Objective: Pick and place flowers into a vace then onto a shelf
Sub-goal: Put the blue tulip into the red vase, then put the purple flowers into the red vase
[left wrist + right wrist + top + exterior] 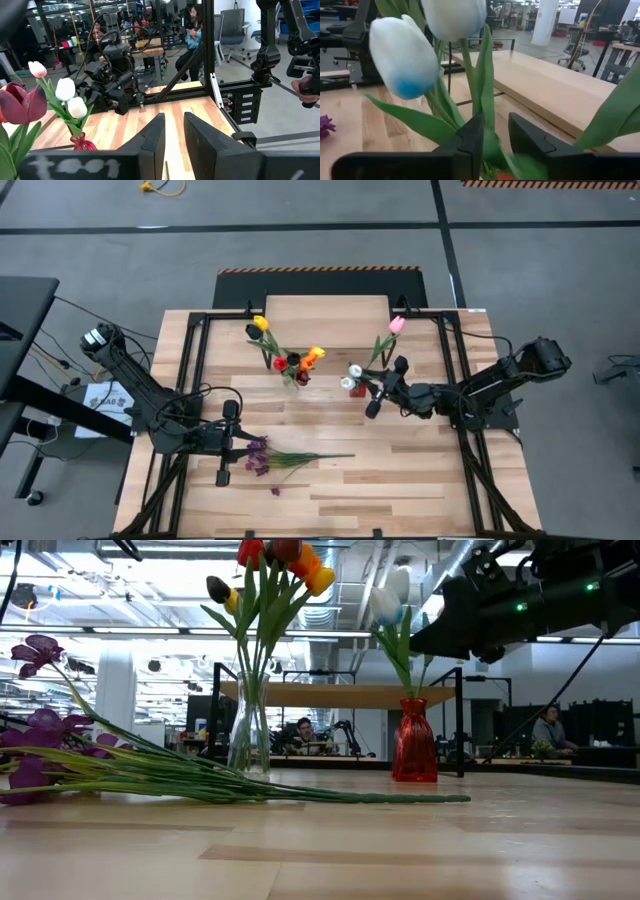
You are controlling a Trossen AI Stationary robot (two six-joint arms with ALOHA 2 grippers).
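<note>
right gripper: mine; fingers slightly apart around white tulip stems in red vase
left gripper: fingers narrowly apart, empty; well apart from red vase
purple sprigs: lying flat, near left gripper
shelf: behind red vase

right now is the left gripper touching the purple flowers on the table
Apart. The left gripper is raised well above the level of the purple flowers; its own wrist view shows only bare table between its fingers.
</note>
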